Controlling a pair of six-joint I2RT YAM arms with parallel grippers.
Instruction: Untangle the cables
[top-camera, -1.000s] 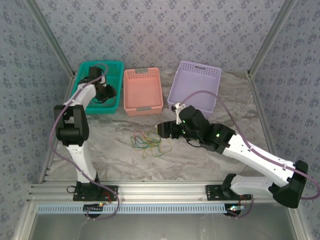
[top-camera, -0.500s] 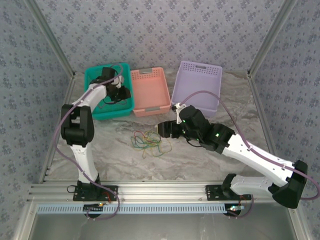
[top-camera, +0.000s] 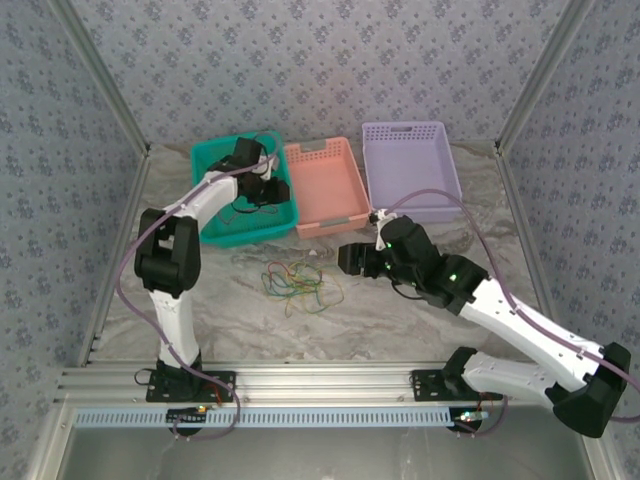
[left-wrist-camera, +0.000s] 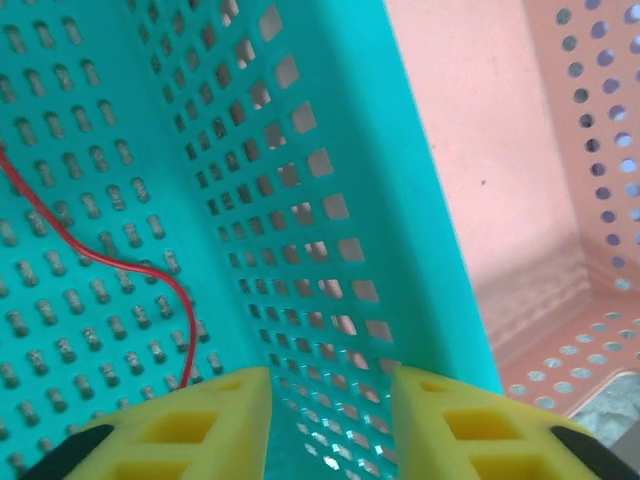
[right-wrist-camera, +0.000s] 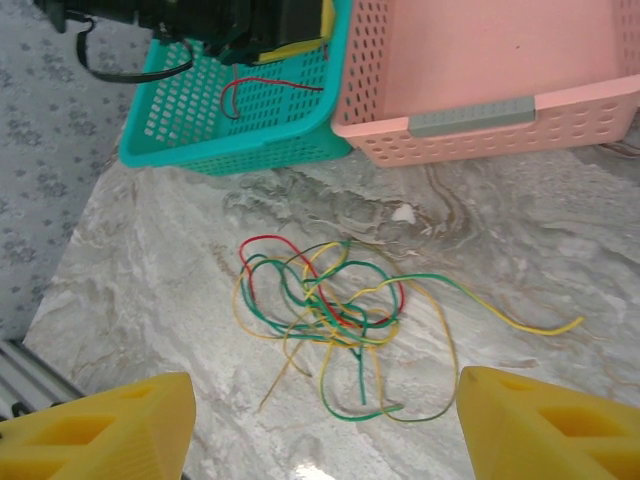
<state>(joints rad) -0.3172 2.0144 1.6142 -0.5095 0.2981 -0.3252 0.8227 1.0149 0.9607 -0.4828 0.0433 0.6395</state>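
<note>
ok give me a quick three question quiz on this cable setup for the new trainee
1. True or false: a cable lies in the pink basket.
2. Which basket is the left pincer reaching into? A: teal basket. B: pink basket. C: neither.
3. Fill in: the wire lying in the teal basket is ___ in colour.

Key: 1 false; 2 A; 3 red.
</note>
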